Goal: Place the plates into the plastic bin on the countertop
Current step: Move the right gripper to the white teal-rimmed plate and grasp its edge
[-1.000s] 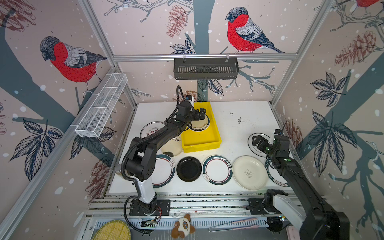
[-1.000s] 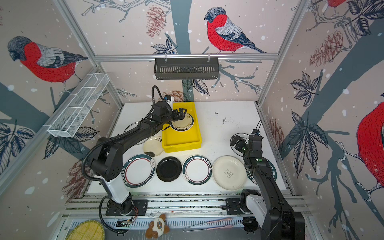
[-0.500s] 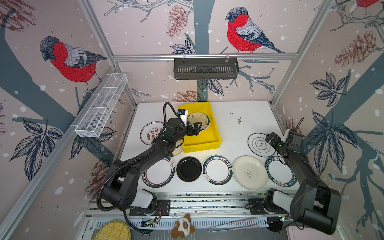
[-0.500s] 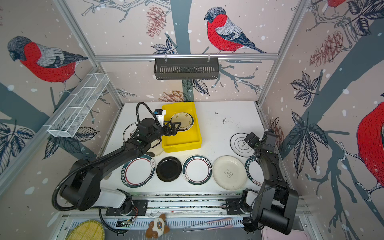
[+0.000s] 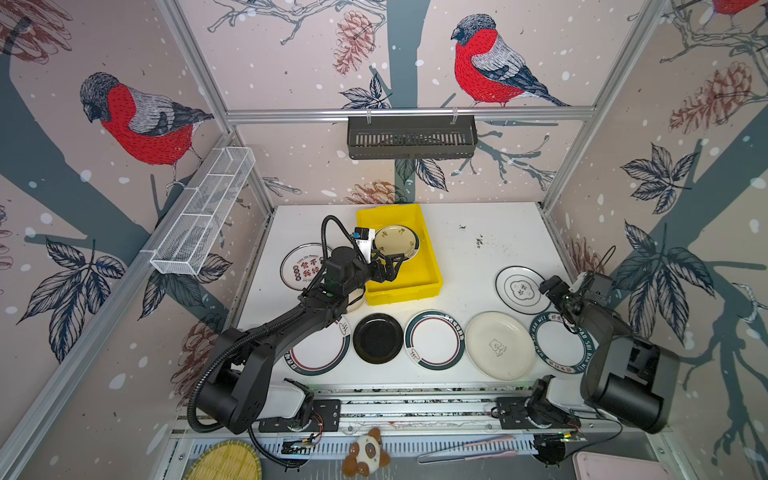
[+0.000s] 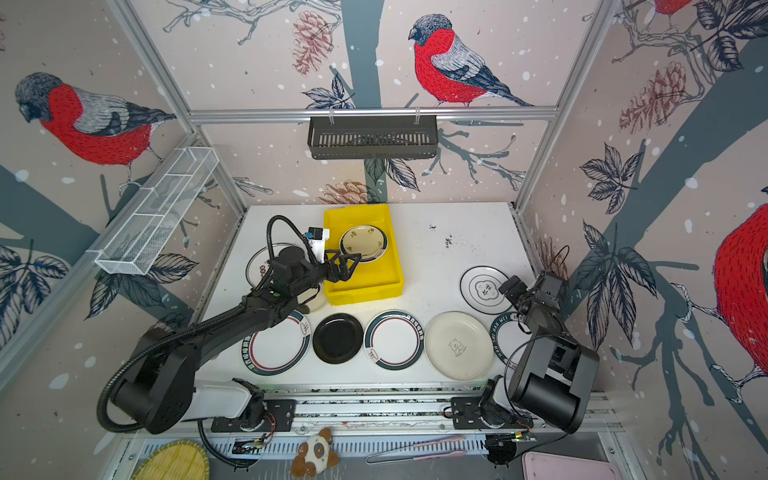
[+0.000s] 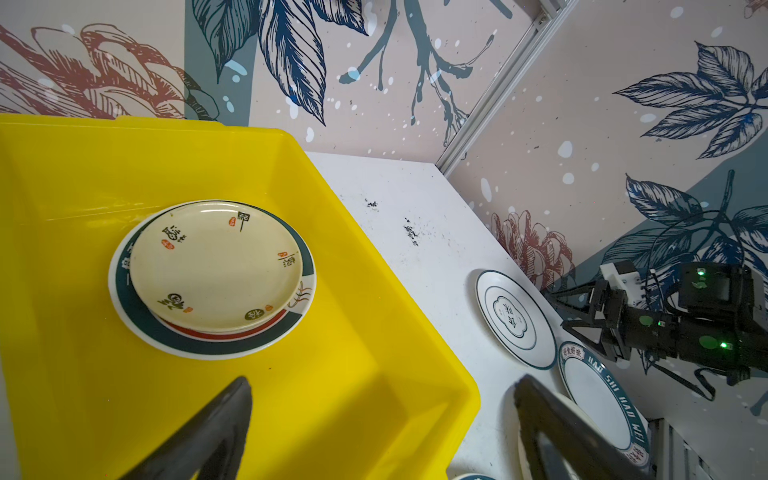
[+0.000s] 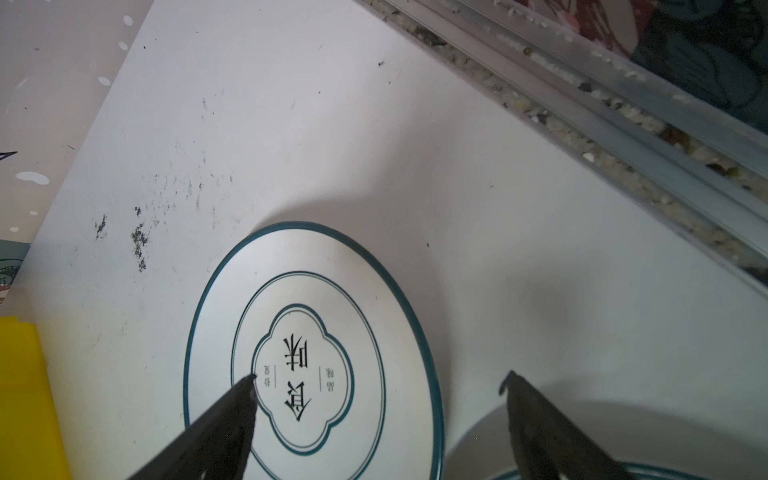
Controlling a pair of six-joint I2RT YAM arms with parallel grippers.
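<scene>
The yellow plastic bin (image 5: 419, 286) (image 6: 374, 286) stands at the back middle of the white countertop (image 5: 478, 257). In it a cream plate (image 7: 216, 266) rests on a teal-red rimmed plate (image 7: 137, 316). My left gripper (image 5: 388, 266) (image 7: 384, 382) hangs open and empty over the bin's near end. Several plates lie on the countertop: a black one (image 5: 377, 338), a teal-red one (image 5: 434, 340), a cream bear plate (image 5: 498, 345). My right gripper (image 5: 555, 291) (image 8: 378, 382) stands open, straddling the right edge of a thin-rimmed white plate (image 5: 519, 289) (image 8: 311, 353).
A red-lettered plate (image 5: 305, 266) lies left of the bin and a teal lettered plate (image 5: 561, 343) lies under the right arm. A black slotted basket (image 5: 411, 137) hangs on the back wall, a wire basket (image 5: 203, 212) on the left. A metal rail (image 8: 582, 104) borders the countertop.
My left gripper has drawn back from the plates in the bin toward its near end. My right gripper has shifted right to the thin-rimmed plate's edge, its arm folding back.
</scene>
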